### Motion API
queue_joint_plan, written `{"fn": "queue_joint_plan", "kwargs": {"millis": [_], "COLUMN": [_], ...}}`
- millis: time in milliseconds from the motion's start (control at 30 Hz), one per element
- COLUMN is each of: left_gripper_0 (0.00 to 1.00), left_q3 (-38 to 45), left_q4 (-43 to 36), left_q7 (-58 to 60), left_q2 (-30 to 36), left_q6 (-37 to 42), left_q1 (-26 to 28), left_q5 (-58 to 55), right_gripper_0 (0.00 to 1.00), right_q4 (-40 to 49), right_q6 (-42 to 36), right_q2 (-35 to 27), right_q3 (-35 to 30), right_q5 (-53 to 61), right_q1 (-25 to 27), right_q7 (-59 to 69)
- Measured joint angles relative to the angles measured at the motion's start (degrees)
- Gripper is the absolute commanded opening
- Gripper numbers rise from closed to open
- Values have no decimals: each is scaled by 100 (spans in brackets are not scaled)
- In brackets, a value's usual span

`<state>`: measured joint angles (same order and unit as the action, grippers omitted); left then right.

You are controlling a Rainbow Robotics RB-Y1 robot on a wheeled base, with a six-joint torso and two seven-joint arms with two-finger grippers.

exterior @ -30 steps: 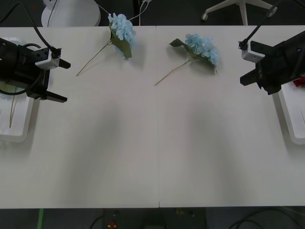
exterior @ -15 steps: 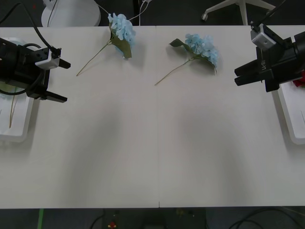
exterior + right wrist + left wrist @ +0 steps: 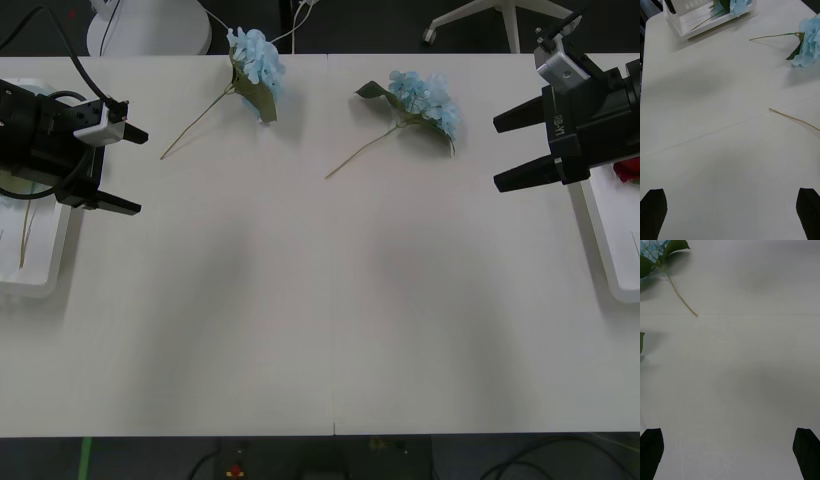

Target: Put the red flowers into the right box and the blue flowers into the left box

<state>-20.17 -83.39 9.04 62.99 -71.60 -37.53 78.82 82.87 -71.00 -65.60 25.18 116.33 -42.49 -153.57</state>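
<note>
Two blue flowers lie at the table's far side, one left of centre and one right of centre. The left box holds a thin stem, and in the right wrist view the left box also holds a blue flower. A patch of red flower shows in the right box, behind my right arm. My left gripper hovers open and empty beside the left box. My right gripper stands open and empty just left of the right box, near the right-hand blue flower.
The white table is bare across its middle and near side, with a seam down the centre. Chair bases and cables stand on the dark floor beyond the far edge. A loose blue-flower stem runs over the tabletop ahead of my left gripper.
My right gripper has turned and risen slightly beside the right box, and its fingers now stand spread wide. The left arm and both flowers on the table have not moved.
</note>
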Motion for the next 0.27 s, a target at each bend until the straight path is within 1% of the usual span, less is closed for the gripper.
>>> {"fn": "queue_joint_plan", "kwargs": {"millis": [267], "left_gripper_0": [100], "left_q3": [0], "left_q4": [0], "left_q7": [0], "left_q2": [0], "left_q6": [0], "left_q1": [0], "left_q5": [0], "right_gripper_0": [100], "right_q4": [0], "right_q6": [-130], "right_q2": [-90], "right_q3": [-2], "right_q5": [36], "right_q1": [53], "right_q7": [0]}}
